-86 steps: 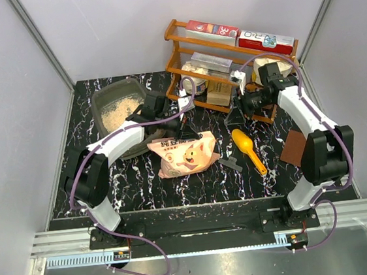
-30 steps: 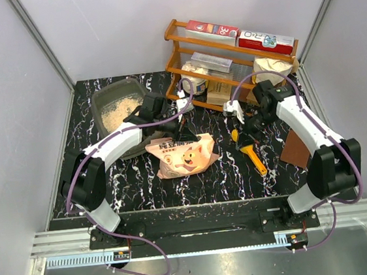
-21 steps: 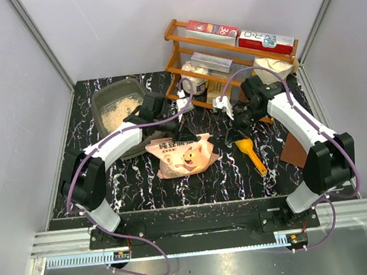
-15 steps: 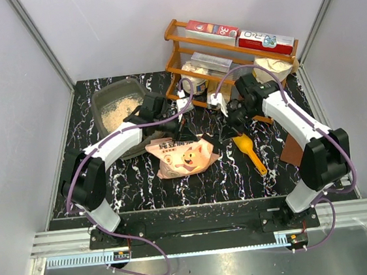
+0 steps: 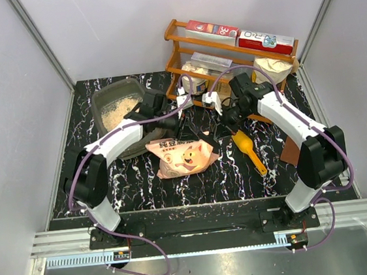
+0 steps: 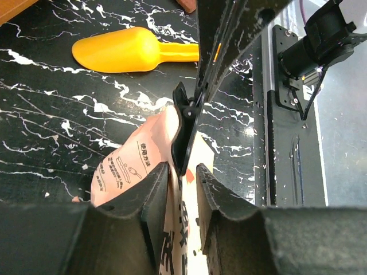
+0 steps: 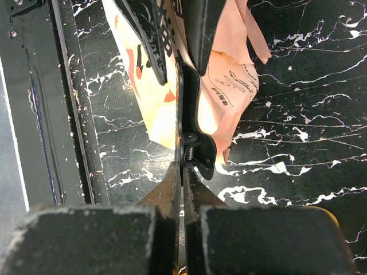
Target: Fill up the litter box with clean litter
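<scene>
the left gripper (image 6: pixel 182 173) stands with its jaws slightly parted astride the top edge of the pink bag (image 5: pixel 184 154), which stands upright near the middle of the table (image 5: pixel 142 181). the right gripper (image 7: pixel 183 175) is clenched on the tail end of a black clip (image 7: pixel 192 132) set on that same edge. the litter box (image 5: pixel 98 102) sits at the rear left, just beyond the bag, with pale clean litter (image 5: pixel 120 111) lying on its floor. a yellow scoop (image 5: pixel 247 145) lies right of the bag.

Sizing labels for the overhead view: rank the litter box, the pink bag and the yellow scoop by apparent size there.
1. litter box, largest even though partly covered.
2. pink bag.
3. yellow scoop, clearly smallest.
</scene>
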